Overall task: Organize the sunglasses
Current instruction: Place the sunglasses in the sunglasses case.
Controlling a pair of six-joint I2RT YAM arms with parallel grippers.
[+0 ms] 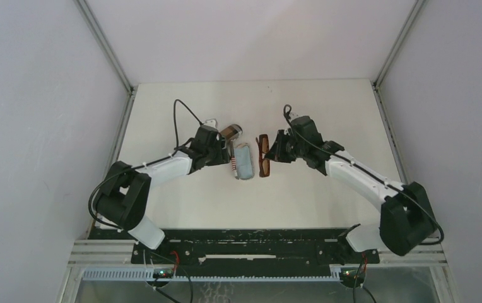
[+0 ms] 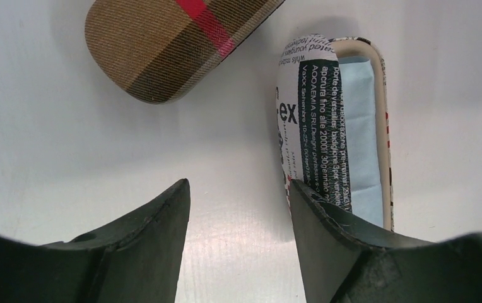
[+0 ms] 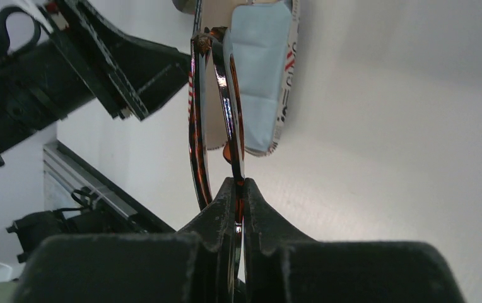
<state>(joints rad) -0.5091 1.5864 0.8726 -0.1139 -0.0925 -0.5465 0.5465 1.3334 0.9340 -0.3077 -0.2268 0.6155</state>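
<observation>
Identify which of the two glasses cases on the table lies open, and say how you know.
The newsprint-patterned case lies open: a light blue cloth shows inside its rim. The plaid case beside it shows only its closed outer shell.

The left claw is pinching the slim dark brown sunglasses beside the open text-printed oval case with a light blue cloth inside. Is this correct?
No, it is the right claw that pinches the slim dark brown sunglasses, as the right wrist view shows; the left claw stands open and empty. The open text-printed oval case with its light blue cloth is beside them.
</observation>
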